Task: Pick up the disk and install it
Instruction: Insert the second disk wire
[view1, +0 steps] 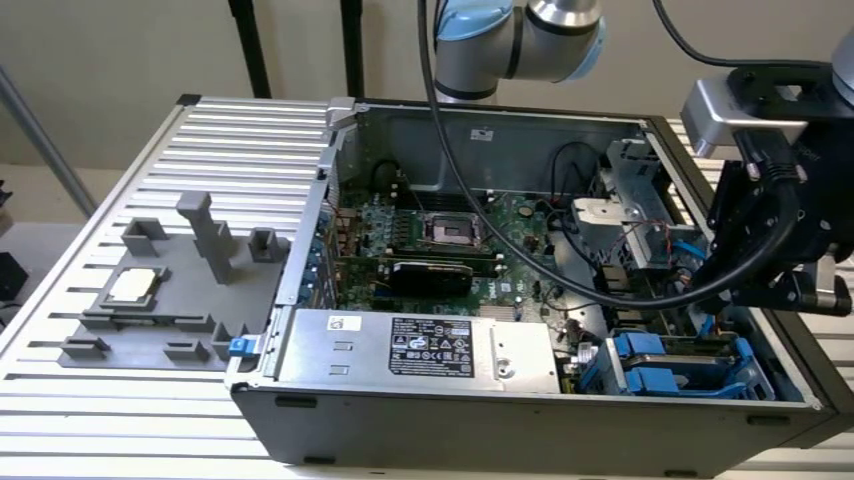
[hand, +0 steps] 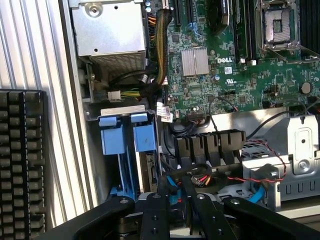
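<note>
Claw (hand: 175, 189): grip state unclear. Disk (hand: 123, 136) just beside it: blue rails, edge-on in bay (hand: 95, 114), long axis running toward claw.

One open computer case (view1: 534, 410), centre of the exterior view. One motherboard (view1: 441, 245) inside it. One empty CPU socket (view1: 447, 232) mid-board. One silver power supply box (view1: 414, 350) with one black-and-white label (view1: 431, 347), lower centre. Two blue drive carrier tabs (hand: 127, 135) side by side in the bay, centre-left of the wrist view; same two blue carriers (view1: 667, 365) lower right of the exterior view. One grey fixture tray (view1: 174, 290) on the slatted worktop (view1: 80, 390), left of frame, with one small square silver chip (view1: 134, 286). One robot arm (view1: 521, 40), top centre. One claw (hand: 172, 187), two fingers, bottom of the wrist view. One black keyboard (hand: 20, 160), left edge of the wrist view. One silver heatsink (hand: 194, 61), upper centre there.
</note>
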